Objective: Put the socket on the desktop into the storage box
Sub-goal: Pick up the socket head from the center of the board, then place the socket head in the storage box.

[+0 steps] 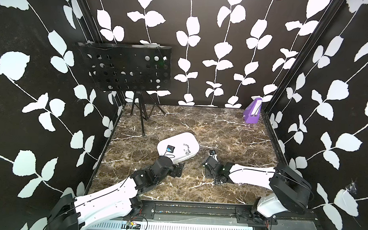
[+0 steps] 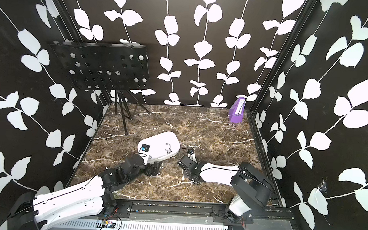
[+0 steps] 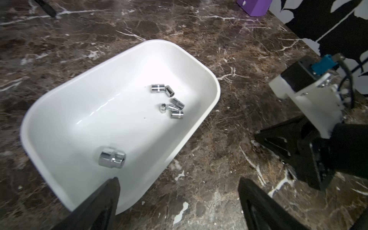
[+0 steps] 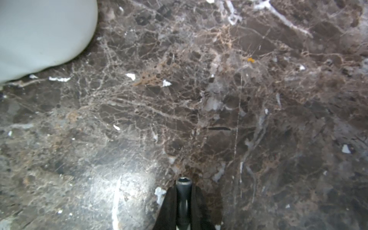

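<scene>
Socket [image 4: 183, 184] pinched in my right gripper [image 4: 184, 201], jaws narrow on it, low over the desktop [image 4: 199, 99], near the storage box [image 1: 184, 139] but not in it. Step, imo: grasp made, carry pending. Next: lift straight up, swing over the rim w/o clipping it, then release among the other sockets [image 3: 171, 103]. My left gripper [image 3: 178, 180] hangs wide open, empty, at box's near edge.

Sockets [image 3: 176, 114] in the storage box [image 3: 79, 111] — one socket [image 4: 183, 184] in right tool [image 4: 184, 196], beside it.
</scene>
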You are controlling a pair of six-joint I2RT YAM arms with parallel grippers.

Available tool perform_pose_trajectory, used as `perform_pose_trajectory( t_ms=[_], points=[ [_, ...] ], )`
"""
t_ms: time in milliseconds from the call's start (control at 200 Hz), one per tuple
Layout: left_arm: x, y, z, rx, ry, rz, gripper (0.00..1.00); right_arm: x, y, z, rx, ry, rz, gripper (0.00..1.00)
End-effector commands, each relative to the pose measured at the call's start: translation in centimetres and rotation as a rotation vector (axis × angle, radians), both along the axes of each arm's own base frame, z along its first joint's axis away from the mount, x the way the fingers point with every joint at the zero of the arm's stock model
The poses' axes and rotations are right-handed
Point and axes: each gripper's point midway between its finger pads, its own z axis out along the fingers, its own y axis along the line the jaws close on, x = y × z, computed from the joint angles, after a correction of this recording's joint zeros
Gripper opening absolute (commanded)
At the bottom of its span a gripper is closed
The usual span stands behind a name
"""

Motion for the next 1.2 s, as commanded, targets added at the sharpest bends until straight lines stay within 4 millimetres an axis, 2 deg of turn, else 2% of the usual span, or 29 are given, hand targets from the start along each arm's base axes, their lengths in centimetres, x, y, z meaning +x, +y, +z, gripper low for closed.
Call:
perform_pose_trajectory(
  t_ms=[0,120,220,365,460,500,580,620,750,875,1005,1195],
  points=[
    [0.6,2.7,1.2,0.031,-0.052,0.124,0.94,-1.2,0.9,0.4,0.000,0.026,0.065,0.00],
    [0.8,5.2,1.9,0.041,-0.101,0.222,0.94,-0.5,3.4,4.0,0.080,-0.068,0.123,0.00],
    [0.8,6.9,2.5,0.035,-0.140,0.287,0.95,0.5,5.1,8.2,0.131,-0.197,0.139,0.00],
    [0.5,7.8,3.1,-0.018,-0.175,0.308,0.96,2.5,9.0,13.3,0.213,-0.304,0.173,0.00],
    [0.3,8.0,3.3,-0.057,-0.196,0.313,0.97,4.1,11.7,15.2,0.210,-0.331,0.193,0.00],
    [0.3,8.0,3.4,-0.075,-0.202,0.310,0.97,4.8,12.8,15.4,0.189,-0.329,0.206,0.00],
    [0.2,8.0,3.4,-0.093,-0.209,0.306,0.97,6.3,15.2,14.4,0.130,-0.308,0.233,0.00],
    [0.2,8.0,3.5,-0.096,-0.211,0.304,0.97,7.2,16.6,15.0,0.134,-0.312,0.239,0.00],
    [0.3,8.2,3.3,-0.080,-0.216,0.315,0.97,9.8,19.1,13.9,0.090,-0.310,0.242,0.00],
    [0.3,8.1,3.1,-0.068,-0.212,0.314,0.97,11.7,20.2,13.2,0.113,-0.281,0.235,0.00],
    [0.4,7.8,3.1,-0.068,-0.204,0.306,0.97,12.6,20.5,12.9,0.125,-0.269,0.239,0.00],
    [0.4,7.7,3.0,-0.066,-0.202,0.303,0.97,12.9,20.0,13.0,0.146,-0.258,0.245,0.19]
  ],
)
